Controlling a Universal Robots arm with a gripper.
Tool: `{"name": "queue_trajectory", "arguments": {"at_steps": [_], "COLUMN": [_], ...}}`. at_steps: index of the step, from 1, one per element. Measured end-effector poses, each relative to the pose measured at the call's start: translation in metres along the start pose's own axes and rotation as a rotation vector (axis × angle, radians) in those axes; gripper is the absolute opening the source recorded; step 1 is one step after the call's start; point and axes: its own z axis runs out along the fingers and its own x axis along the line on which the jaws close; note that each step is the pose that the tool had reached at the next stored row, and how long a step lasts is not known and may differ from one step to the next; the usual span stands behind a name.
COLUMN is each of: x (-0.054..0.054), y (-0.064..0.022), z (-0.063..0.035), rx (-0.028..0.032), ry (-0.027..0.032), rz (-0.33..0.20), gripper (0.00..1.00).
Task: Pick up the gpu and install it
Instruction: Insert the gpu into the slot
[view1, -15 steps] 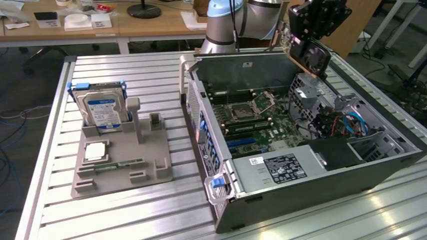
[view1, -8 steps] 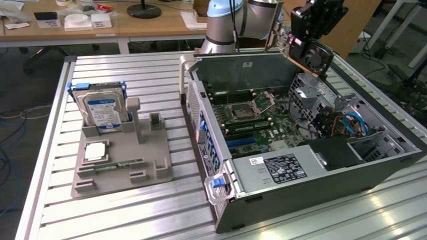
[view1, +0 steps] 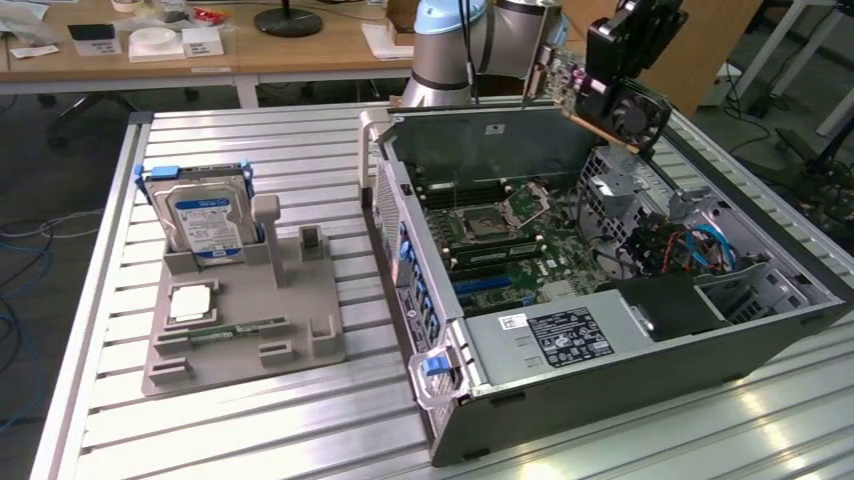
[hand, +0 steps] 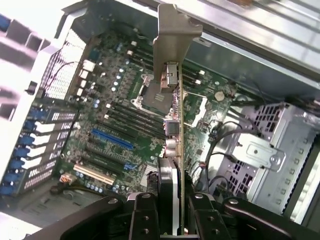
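Pincer: the black two-fingered pincer (view1: 618, 70) (hand: 172, 212) is clenched on the gpu (view1: 627, 108) (hand: 173, 117), one finger against each flat face.
Gpu: a thin dark card with a brownish board edge and a silver metal bracket. It hangs tilted in the air over the open case, near the wall farthest from the exterior camera.
Case: the grey metal computer case (view1: 641, 385) lies open side up on the slatted aluminium counter (view1: 267, 420).
Motherboard: the green motherboard (hand: 125, 115) lies below the card's edge, apart from it. Its long blue slot (hand: 112, 140) is uncovered.
Side room: the silver perforated drive cage (hand: 272, 145) and loose black cables (hand: 220, 145) crowd one side.
Holder: the grey plastic holder (view1: 240, 330) with the upright silver hard drive (view1: 203, 222) stands well apart, on the exterior view's left.
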Motion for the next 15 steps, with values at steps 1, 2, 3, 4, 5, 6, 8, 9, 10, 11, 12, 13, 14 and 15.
{"name": "queue_trajectory", "arguments": {"at_steps": [1, 2, 3, 4, 5, 6, 8, 9, 10, 11, 12, 13, 14, 15], "x": [0.0000, 0.0000, 0.0000, 0.0000, 0.0000, 0.0000, 0.0000, 0.0000, 0.0000, 0.0000, 0.0000, 0.0000, 0.0000, 0.0000], "y": [0.0000, 0.0000, 0.0000, 0.0000, 0.0000, 0.0000, -0.0001, -0.0001, -0.0001, -0.0001, -0.0001, -0.0001, -0.0001, -0.0001], "z": [0.0001, 0.0002, 0.0003, 0.0004, 0.0005, 0.0007, 0.0009, 0.0011, 0.0013, 0.0015, 0.0016, 0.0017, 0.0017, 0.0018], "rx": [0.0000, -0.0001, -0.0002, -0.0003, -0.0004, -0.0005, -0.0006, -0.0008, -0.0008, -0.0009, -0.0009, -0.0009, -0.0010, -0.0011], "ry": [0.0009, 0.0019, 0.0029, 0.0038, 0.0046, 0.0055, 0.0074, 0.0084, 0.0093, 0.0103, 0.0112, 0.0122, 0.0130, 0.0139], "rz": [-0.018, -0.037, -0.055, -0.073, -0.091, -0.109, -0.145, -0.164, -0.182, -0.200, -0.218, -0.236, -0.253, -0.271], "gripper": [0.28, 0.28, 0.28, 0.28, 0.28, 0.28, 0.28, 0.28, 0.28, 0.28, 0.28, 0.28, 0.28, 0.28]}}
